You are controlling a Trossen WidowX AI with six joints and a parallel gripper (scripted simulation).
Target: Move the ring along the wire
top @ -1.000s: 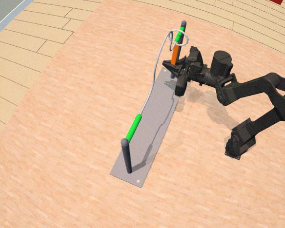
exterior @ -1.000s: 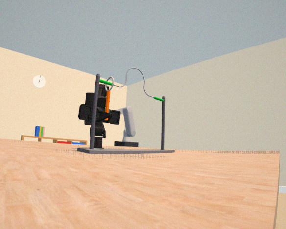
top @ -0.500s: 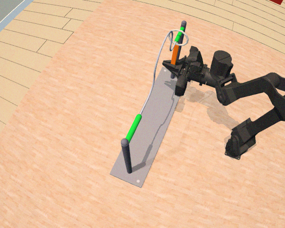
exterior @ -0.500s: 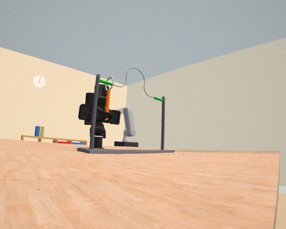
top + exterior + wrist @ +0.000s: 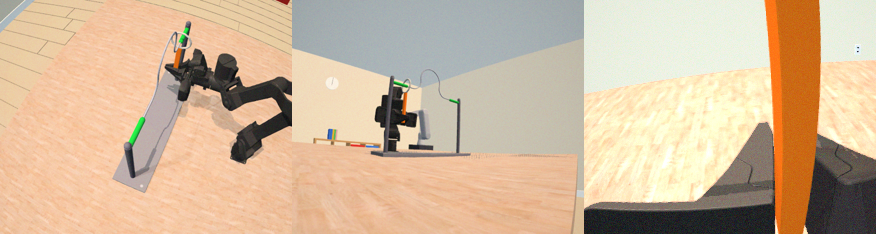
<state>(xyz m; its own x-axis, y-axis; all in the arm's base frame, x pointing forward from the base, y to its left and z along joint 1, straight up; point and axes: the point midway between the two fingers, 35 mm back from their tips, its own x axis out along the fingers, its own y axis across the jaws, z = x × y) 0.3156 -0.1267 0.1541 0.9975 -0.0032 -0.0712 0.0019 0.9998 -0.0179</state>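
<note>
A pale ring (image 5: 191,44) (image 5: 410,83) stands around the wire at the inner end of the green part (image 5: 186,31) (image 5: 399,84) next to the far post (image 5: 188,26) (image 5: 388,120), the left post in the exterior view. Whether it touches the green part I cannot tell. Its orange handle (image 5: 178,58) (image 5: 404,102) (image 5: 799,100) hangs down upright. My gripper (image 5: 175,68) (image 5: 403,118) (image 5: 773,131) is shut on the handle's lower part, below the wire. The thin grey wire (image 5: 158,75) (image 5: 428,69) dips, then arches, towards the other green part (image 5: 137,131) (image 5: 454,101).
The other post (image 5: 130,162) (image 5: 458,125) stands at the opposite end of the grey base (image 5: 165,100) (image 5: 427,155). My gripper body is close to the far post. Near the ring the grey wire bends sharply upward.
</note>
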